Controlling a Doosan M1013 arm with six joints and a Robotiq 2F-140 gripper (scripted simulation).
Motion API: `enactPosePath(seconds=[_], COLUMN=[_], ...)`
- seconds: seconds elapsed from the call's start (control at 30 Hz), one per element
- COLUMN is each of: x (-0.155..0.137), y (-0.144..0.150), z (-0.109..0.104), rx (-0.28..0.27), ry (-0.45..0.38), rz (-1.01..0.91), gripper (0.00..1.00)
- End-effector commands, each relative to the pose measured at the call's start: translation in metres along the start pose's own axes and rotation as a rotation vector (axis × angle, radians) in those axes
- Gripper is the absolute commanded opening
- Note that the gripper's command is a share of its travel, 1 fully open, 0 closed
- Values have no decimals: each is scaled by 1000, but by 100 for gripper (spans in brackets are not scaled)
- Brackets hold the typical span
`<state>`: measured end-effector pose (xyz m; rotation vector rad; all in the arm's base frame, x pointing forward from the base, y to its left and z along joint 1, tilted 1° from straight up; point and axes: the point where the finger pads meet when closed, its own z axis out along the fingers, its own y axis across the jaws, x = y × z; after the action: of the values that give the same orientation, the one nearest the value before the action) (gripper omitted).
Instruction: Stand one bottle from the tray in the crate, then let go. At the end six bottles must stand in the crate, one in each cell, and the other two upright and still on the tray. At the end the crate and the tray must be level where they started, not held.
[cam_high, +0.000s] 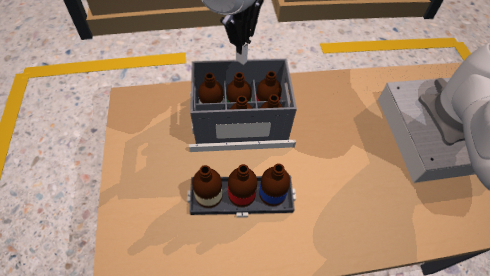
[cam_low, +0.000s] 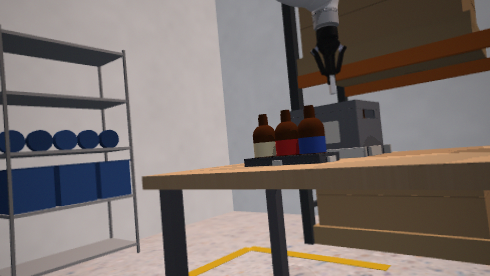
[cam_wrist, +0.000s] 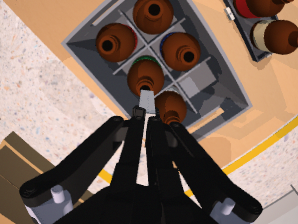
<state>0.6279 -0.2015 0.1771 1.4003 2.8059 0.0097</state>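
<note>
The gripper (cam_high: 243, 56) hung shut and empty above the crate's (cam_high: 243, 122) far wall. Five bottles stood in the crate; the front-left cell was vacant. At six o'clock from it, the tray (cam_high: 242, 207) held three upright bottles (cam_high: 242, 186), necks up, long axes vertical. Descending shut, the fingers could topple a bottle.
</note>
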Motion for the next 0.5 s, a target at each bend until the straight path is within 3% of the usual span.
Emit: enactPosePath(seconds=[0.0, 0.07, 0.37, 0.4, 0.47], x=[13, 43, 148, 159, 182], y=[25, 67, 162, 173, 196], z=[1, 1, 1, 1, 0], rx=[-5, -4, -5, -5, -5], ry=[0, 0, 0, 0, 0], rz=[8, 15, 41, 41, 41], gripper=[0, 0, 0, 38, 38])
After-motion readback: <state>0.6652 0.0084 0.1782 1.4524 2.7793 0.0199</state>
